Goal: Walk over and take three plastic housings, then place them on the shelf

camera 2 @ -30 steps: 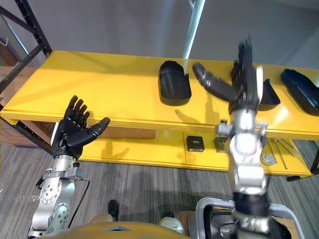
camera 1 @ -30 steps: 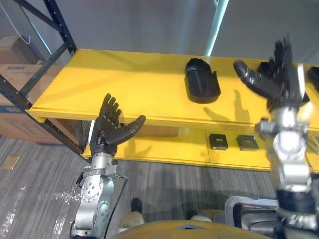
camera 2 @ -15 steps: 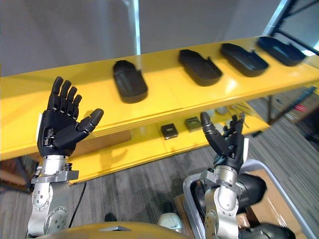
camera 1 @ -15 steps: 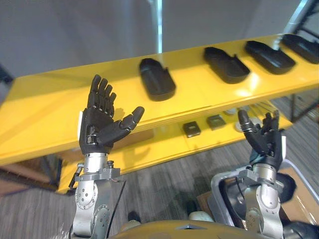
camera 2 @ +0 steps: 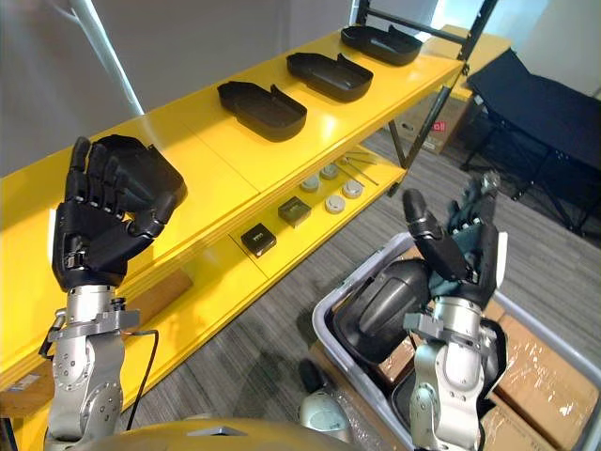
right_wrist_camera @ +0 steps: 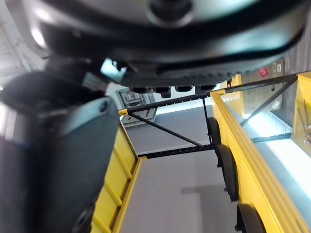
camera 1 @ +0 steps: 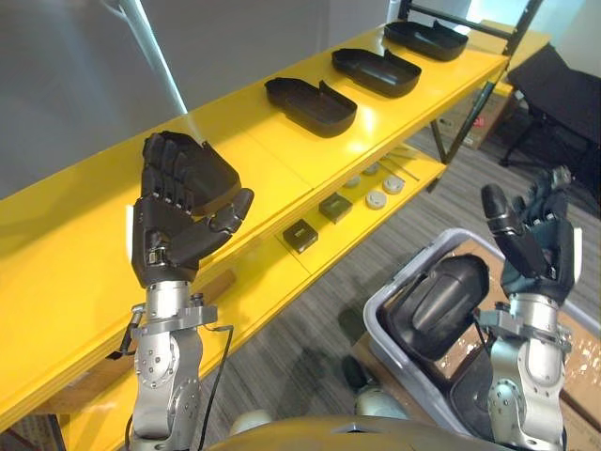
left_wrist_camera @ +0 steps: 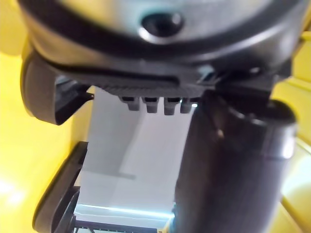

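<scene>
Left eye view: four plastic housings point(camera 1: 310, 103) along shelf point(camera 1: 56, 244) top; left hand point(camera 1: 174, 230) fingers open, empty; right hand point(camera 1: 537, 252) fingers straight, empty, by grey bin point(camera 1: 406, 271).

The shelf point(camera 1: 235, 178) is painted yellow and its frame point(camera 1: 470, 16) black. The four housings point(camera 1: 310, 105) on it are coloured black, as is another point(camera 1: 441, 305) in the grey bin point(camera 1: 408, 268). The floor point(camera 1: 319, 310) is carpeted in streaked grey. The boxes point(camera 2: 540, 376) are coloured brown, the wall point(camera 1: 75, 94) grey.
</scene>
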Controlling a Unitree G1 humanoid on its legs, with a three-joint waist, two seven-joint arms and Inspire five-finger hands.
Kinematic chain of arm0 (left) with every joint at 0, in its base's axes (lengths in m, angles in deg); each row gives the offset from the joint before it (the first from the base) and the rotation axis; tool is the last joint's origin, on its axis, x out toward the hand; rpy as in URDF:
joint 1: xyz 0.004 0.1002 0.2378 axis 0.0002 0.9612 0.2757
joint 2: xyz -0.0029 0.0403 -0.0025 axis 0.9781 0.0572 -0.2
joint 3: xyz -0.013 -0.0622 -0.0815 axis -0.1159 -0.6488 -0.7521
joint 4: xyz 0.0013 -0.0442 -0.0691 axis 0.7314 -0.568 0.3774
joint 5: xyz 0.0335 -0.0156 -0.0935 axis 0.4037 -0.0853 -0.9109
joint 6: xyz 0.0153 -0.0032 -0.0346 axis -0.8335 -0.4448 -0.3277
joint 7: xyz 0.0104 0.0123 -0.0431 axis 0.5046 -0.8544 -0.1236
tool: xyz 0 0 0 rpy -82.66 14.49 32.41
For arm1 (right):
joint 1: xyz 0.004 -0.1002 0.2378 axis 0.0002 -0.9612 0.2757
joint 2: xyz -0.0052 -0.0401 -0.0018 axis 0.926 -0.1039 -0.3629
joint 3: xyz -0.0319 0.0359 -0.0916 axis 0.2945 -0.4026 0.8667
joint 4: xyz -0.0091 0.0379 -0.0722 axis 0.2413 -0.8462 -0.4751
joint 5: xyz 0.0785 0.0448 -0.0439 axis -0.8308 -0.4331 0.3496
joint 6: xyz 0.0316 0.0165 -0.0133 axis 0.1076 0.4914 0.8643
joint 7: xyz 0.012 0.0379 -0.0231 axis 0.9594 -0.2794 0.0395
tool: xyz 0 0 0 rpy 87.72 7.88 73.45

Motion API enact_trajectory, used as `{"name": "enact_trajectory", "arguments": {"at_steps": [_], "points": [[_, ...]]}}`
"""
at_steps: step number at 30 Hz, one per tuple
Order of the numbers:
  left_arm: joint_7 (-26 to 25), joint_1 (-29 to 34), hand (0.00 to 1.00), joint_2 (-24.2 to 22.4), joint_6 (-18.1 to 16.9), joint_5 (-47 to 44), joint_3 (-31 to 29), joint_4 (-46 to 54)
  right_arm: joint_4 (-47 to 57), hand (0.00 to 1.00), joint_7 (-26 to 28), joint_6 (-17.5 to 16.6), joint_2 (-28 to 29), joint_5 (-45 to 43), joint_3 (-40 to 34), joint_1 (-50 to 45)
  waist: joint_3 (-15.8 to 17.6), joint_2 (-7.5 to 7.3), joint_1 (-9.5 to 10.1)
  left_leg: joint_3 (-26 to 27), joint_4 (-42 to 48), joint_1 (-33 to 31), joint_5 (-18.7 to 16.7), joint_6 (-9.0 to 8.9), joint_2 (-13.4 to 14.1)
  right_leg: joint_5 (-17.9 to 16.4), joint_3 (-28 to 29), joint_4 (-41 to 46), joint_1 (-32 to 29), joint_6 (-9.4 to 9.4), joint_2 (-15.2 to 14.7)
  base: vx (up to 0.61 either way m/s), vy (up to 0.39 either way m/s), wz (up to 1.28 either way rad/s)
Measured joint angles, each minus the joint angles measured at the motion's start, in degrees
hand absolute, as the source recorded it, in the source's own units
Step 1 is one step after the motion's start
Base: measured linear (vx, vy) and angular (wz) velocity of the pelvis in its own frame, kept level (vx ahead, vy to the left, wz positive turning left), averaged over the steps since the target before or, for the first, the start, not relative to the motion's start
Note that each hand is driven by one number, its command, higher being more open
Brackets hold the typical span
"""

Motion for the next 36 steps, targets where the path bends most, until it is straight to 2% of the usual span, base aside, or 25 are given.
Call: {"name": "enact_trajectory", "arguments": {"at_steps": [2,5,6,8,10,11,12,13,14,15,18,19,22,23,24,25,26,27,28,29,32,33,34,35,36], "points": [[0.3,-0.2,1.0,0.0,-0.3,0.0,0.1,0.0,-0.2,1.0,-0.2,0.0,0.0,0.1,1.1,0.0,0.2,-0.17,0.16,-0.5,-0.1,-0.3,0.2,0.04,-1.3,0.1,-0.8,1.6,-0.9,0.51,-1.1,-0.01,0.13,0.18],[0.2,-4.0,1.0,0.2,-2.4,0.0,2.1,-0.1,-2.8,1.0,-0.6,-0.2,0.0,-1.2,1.1,1.4,2.4,-0.52,-0.01,-2.7,1.2,-1.3,0.6,0.32,-3.3,-5.1,-3.2,13.5,-5.6,2.51,-1.5,0.04,0.035,0.43],[-0.1,-6.2,1.0,0.2,-2.9,0.1,3.8,-0.2,-5.0,1.0,-1.1,-0.1,0.1,-2.2,1.5,1.9,3.8,-0.57,-0.11,-4.2,2.6,-1.1,0.6,0.26,-3.9,-6.4,-4.1,18.2,-6.4,2.4,-1.5,0.01,-0.002,0.33],[-0.3,-8.0,1.0,0.5,-2.9,3.0,5.9,0.0,-7.1,1.0,-2.5,-0.1,1.1,-2.2,3.2,1.5,5.2,-0.58,-0.25,-4.8,4.1,0.2,0.2,0.2,-4.3,-6.4,-4.5,21.0,-6.0,2.26,-1.4,-0.03,0.042,-0.04],[0.5,-8.1,1.0,2.0,-2.9,4.4,6.5,0.3,-7.1,1.0,-2.3,-0.7,3.4,-1.9,5.3,0.2,5.7,-0.61,-0.5,-3.2,4.7,1.5,-1.6,1.42,-4.3,-5.6,-3.9,20.4,-5.6,3.27,-1.3,-0.1,0.101,-0.64],[1.5,-7.7,1.0,2.9,-2.7,4.0,6.0,0.1,-7.1,1.0,-1.2,-0.8,4.5,-1.9,6.1,0.1,6.5,-1.33,0.22,-0.1,5.1,2.5,-2.2,2.1,-4.6,-3.5,-4.2,18.7,-5.5,3.74,-1.4,-0.23,0.105,-1.5],[2.1,-6.8,1.0,3.0,-2.4,4.0,4.9,0.1,-7.1,1.0,0.7,-0.8,4.5,-2.0,6.9,0.1,7.4,-1.59,1.22,4.2,4.1,3.8,-2.0,2.97,-4.3,2.6,-8.6,14.4,-5.4,2.75,-1.5,-0.28,0.099,-1.72],[2.2,-6.7,1.0,3.1,-2.1,3.7,4.2,0.0,-7.1,1.0,1.8,-0.8,4.5,-2.0,7.1,0.4,7.7,-1.34,1.82,6.3,3.2,3.9,-1.3,4.1,-3.5,7.1,-11.1,10.2,-5.0,2.0,-1.6,-0.31,0.014,-1.75],[2.5,-7.0,1.0,3.4,-1.4,3.3,2.7,-0.6,-6.7,1.0,3.3,-0.8,4.4,-2.0,7.2,0.7,8.4,-1.07,1.8,9.8,1.6,3.9,0.2,4.87,-2.9,10.5,-16.6,7.8,-4.6,1.69,-1.9,-0.31,-0.005,-1.22],[2.8,-6.9,1.0,3.5,-1.4,3.3,2.1,-1.3,-6.5,1.0,3.9,-0.9,3.9,-2.0,7.3,0.7,8.2,-1.44,1.53,11.7,-0.3,3.6,2.0,5.42,-2.9,0.7,-21.0,18.7,-6.8,-3.72,-2.7,-0.28,-0.013,-0.98],[4.2,-6.2,1.0,3.3,-1.5,1.7,1.5,-1.4,-7.1,1.0,2.6,-0.9,3.9,-1.6,8.2,0.9,8.3,-0.98,1.96,14.0,-3.7,3.2,5.5,5.14,-1.5,-11.2,-26.3,32.4,-5.2,-4.11,-6.1,-0.16,-0.007,-0.52],[4.4,-5.5,1.0,3.1,-1.6,1.5,1.3,-1.0,-7.7,1.0,1.7,-0.9,4.0,-0.4,9.5,1.5,8.2,-1.16,2.14,14.9,-4.2,2.6,6.2,4.59,-0.7,-12.2,-27.9,33.6,-3.9,-4.53,-7.8,-0.17,-0.129,-0.71],[4.5,-2.4,1.0,2.5,-1.5,1.1,1.4,-0.4,-9.3,1.0,0.0,-1.0,4.0,2.8,14.5,3.0,7.9,-1.69,3.49,18.5,-4.1,1.4,7.8,2.07,2.5,-12.6,-31.4,33.2,-0.4,-4.08,-13.0,-0.08,-0.223,-0.71],[4.5,-2.0,1.0,2.3,-1.5,-0.2,1.8,-0.4,-9.3,1.0,0.0,-1.0,4.0,3.1,15.6,3.0,7.7,-2.08,3.58,19.2,-3.5,1.0,8.1,1.27,3.6,-11.9,-31.9,30.8,1.1,-2.96,-14.0,-0.02,-0.379,-0.62],[4.4,-2.1,1.0,2.3,-1.6,-1.3,2.2,-0.4,-9.3,1.0,-0.3,-0.6,4.0,5.3,16.5,3.3,7.2,-3.01,3.45,19.4,-2.5,0.1,8.7,0.17,4.7,-12.2,-32.6,25.5,3.3,2.64,-14.0,0.01,-0.359,-0.45],[4.0,-2.2,1.0,2.0,-1.6,-2.5,2.2,-0.4,-9.3,1.0,-0.3,0.1,3.7,7.0,16.7,4.0,7.0,-3.4,3.63,19.4,-2.2,-0.2,9.1,-0.48,5.6,-13.8,-33.9,22.0,4.7,4.32,-12.5,0.02,-0.386,-0.72],[2.6,-2.2,1.0,0.9,-1.6,-2.8,2.6,-0.6,-9.3,1.0,-0.3,1.9,2.1,8.6,16.9,6.0,6.9,-2.67,3.47,18.6,-2.5,-0.2,9.6,-1.45,7.2,-14.8,-34.1,19.2,5.3,3.0,-10.0,0.03,-0.387,-0.73],[1.9,-2.3,1.0,0.3,-1.6,-2.8,3.4,-0.9,-9.3,1.0,-0.2,2.3,0.8,9.0,16.8,6.5,6.6,-1.94,3.21,17.8,-3.1,-0.1,10.0,-1.95,8.1,-15.0,-33.9,18.5,5.2,2.6,-8.9,0.03,-0.355,-0.62],[1.0,-2.4,1.0,-0.5,-1.6,-2.8,4.8,-1.3,-9.3,1.0,-0.3,2.6,-0.8,9.0,16.5,6.7,6.2,-1.04,1.96,16.9,-4.2,0.0,10.7,-2.88,9.2,-15.3,-33.8,18.3,5.1,1.86,-7.6,0.05,-0.294,-0.21],[0.5,-2.8,1.0,-1.1,-1.6,-2.9,6.8,-2.2,-9.3,1.0,-0.5,3.3,-2.4,9.2,15.6,6.6,5.8,-0.5,0.47,16.1,-5.2,0.5,12.1,-2.6,10.1,-15.4,-33.9,18.3,5.1,0.84,-6.3,0.05,-0.226,-0.26],[-0.2,-3.0,1.0,-1.3,-1.5,-2.1,9.3,-3.5,-8.5,1.0,-0.6,3.5,-3.4,8.7,12.1,5.7,5.8,-0.8,-0.83,14.0,-1.9,-0.4,15.9,2.2,9.9,-14.9,-31.9,16.7,5.2,-0.7,-5.5,0.03,-0.203,-0.47],[-0.3,-2.6,1.0,-1.5,-1.5,-1.7,9.3,-3.5,-7.4,1.0,-0.7,3.5,-3.6,8.8,11.4,4.5,5.8,-0.72,-0.79,12.8,0.6,-1.5,16.2,2.86,9.8,-14.4,-29.9,15.5,5.3,-1.32,-5.6,0.02,-0.078,-0.64],[-0.4,-2.3,1.0,-1.6,-1.5,-1.5,9.2,-3.5,-6.7,1.0,-0.7,3.5,-3.9,8.8,11.0,3.8,5.8,-0.84,-0.58,11.3,0.5,-1.7,14.9,1.02,9.3,-14.0,-29.1,14.8,5.2,-1.47,-5.9,0.02,0.044,-0.82],[-0.9,-1.9,1.0,-1.9,-1.6,-0.9,9.3,-3.5,-5.9,1.0,-0.5,3.5,-4.3,8.8,10.3,2.6,5.3,-0.04,-0.02,8.3,-2.5,-1.1,13.0,-0.89,6.6,-13.0,-27.4,13.8,4.7,-1.59,-5.9,0.0,0.127,-0.81],[-1.1,-1.6,1.0,-2.0,-1.6,-0.4,9.3,-3.5,-5.7,1.0,-0.4,3.5,-4.8,8.8,9.4,1.9,4.7,0.98,0.18,6.5,-7.2,-1.0,13.0,-0.97,3.7,-12.5,-26.4,13.7,3.6,-1.29,-5.9,-0.01,0.09,-0.73]]}}
